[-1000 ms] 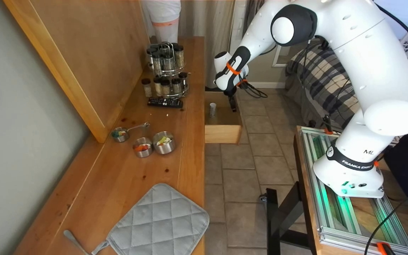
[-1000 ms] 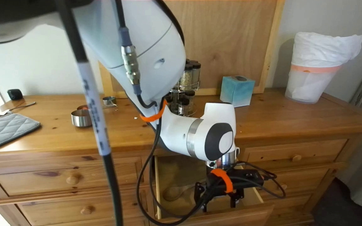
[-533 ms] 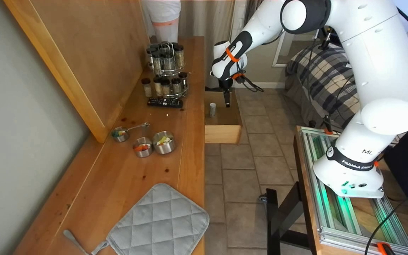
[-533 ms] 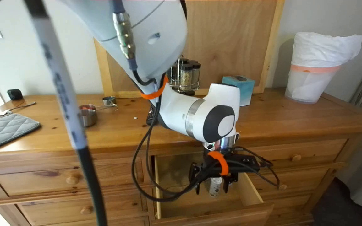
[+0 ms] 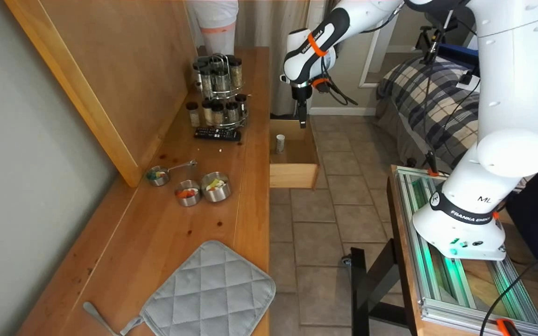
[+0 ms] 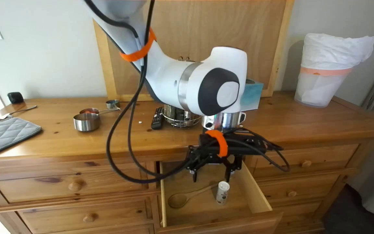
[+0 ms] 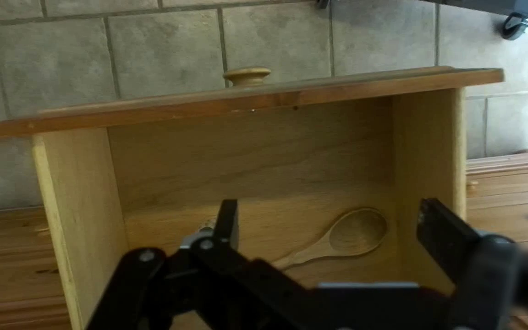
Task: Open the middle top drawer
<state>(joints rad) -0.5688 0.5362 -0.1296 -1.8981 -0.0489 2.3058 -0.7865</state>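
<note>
The middle top drawer is pulled out from the dresser. It also shows in an exterior view, and the wrist view looks down into it toward its front panel. Its round knob stands on the far side of that panel, with nothing on it. Inside lie a wooden spoon and a white canister, upright. The spoon also shows in the wrist view; the canister is mostly hidden behind a finger there. My gripper is open and empty, pointing down above the drawer's front part.
On the dresser top stand a spice rack, a remote, metal cups and a grey pot holder. A tissue box and a white bin stand near the wall.
My gripper has risen from inside the drawer to above it and stays open. The canister and spoon come into fuller view. The drawer has not visibly moved.
</note>
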